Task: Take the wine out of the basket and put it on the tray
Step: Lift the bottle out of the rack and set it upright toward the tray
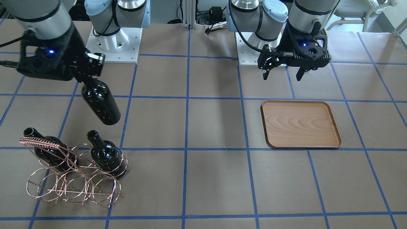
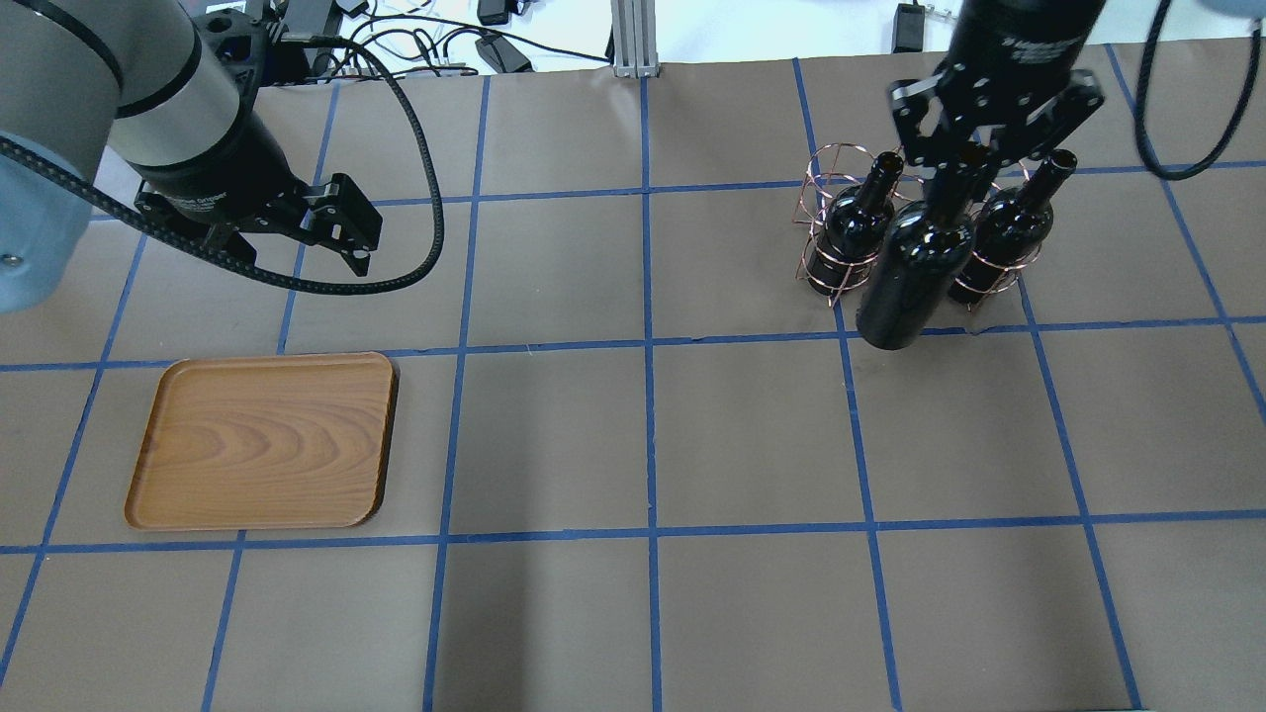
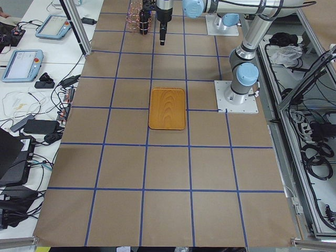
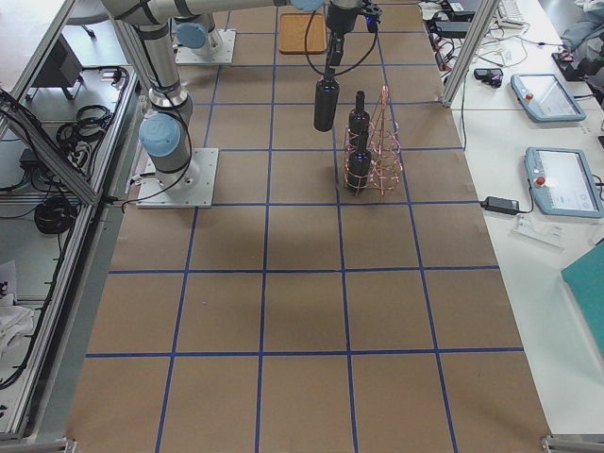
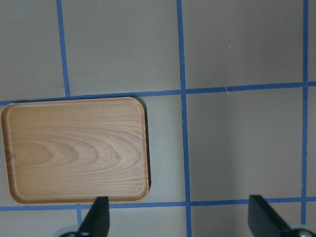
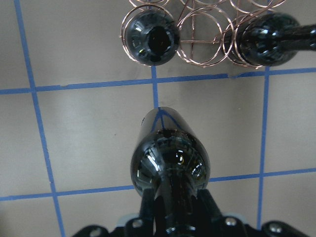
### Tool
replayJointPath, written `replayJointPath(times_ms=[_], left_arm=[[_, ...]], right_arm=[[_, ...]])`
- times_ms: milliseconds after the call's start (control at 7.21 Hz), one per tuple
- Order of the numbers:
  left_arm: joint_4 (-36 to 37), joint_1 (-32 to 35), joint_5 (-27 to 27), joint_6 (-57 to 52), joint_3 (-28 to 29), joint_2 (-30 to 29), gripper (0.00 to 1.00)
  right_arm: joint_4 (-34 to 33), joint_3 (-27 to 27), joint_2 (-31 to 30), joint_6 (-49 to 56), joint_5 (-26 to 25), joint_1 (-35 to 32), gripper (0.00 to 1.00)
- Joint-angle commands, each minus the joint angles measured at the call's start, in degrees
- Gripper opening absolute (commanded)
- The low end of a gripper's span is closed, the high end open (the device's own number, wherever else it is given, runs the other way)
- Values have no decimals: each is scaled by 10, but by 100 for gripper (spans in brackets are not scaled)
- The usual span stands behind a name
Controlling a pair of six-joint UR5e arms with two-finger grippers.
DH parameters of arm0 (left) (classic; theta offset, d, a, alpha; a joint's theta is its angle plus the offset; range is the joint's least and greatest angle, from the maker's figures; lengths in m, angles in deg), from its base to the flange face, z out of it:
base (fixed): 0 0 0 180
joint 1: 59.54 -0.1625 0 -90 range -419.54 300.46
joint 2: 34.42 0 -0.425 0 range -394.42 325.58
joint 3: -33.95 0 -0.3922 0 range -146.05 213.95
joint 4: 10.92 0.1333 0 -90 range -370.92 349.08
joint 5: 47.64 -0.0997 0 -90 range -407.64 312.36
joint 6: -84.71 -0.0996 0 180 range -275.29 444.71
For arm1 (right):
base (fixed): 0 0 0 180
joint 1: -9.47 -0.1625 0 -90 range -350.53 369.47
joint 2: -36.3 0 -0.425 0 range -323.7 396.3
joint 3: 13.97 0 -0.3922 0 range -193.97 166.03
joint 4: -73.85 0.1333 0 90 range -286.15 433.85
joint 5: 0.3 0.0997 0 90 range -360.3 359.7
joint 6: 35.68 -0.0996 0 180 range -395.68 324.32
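Observation:
My right gripper (image 1: 90, 71) is shut on the neck of a dark wine bottle (image 1: 101, 101) and holds it hanging, slightly tilted, above the table beside the copper wire basket (image 1: 73, 181). Two more dark bottles (image 1: 106, 156) (image 1: 51, 149) stand in the basket's rings. In the right wrist view the held bottle (image 6: 170, 158) hangs below the gripper (image 6: 173, 207), apart from the basket (image 6: 202, 29). The wooden tray (image 2: 267, 440) lies bare at the table's other end. My left gripper (image 2: 297, 252) is open and empty above the table just beyond the tray (image 5: 74, 150).
The two arm bases (image 1: 114, 44) (image 1: 254, 47) stand at the robot's edge of the table. Blue tape lines grid the brown table cover. Cables (image 2: 415, 49) lie along the far edge in the overhead view.

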Motion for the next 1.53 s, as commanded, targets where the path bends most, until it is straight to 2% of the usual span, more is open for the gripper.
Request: replayJointPath(times_ms=[0,277,555,832,971,1109,1248,1387], left_arm=[[3,-9,1,-15,5,0,100],[2,-68,-1,-82,9,4,100],[2,-89,-1,-98,10,4,100],[2,-90,0,-98,10,5,100],[2,-90,-1,-98,10,6,100],[2,-91,-1,-98,9,7,100],[2,-91,-1,-98,9,7,100],[2,-90,2,-98,5,7,100]], right_arm=[[-59,20,14,-162,26,-100,16],[-147,13,68,-251,25,-173,16],[-190,-23,129,-293,19,-223,17],[-207,-25,152,-288,18,-238,22],[-205,-22,153,-286,14,-239,35],[-200,-20,153,-282,12,-239,69],[-201,-17,154,-277,14,-239,89],[-200,-15,152,-276,11,-239,100]])
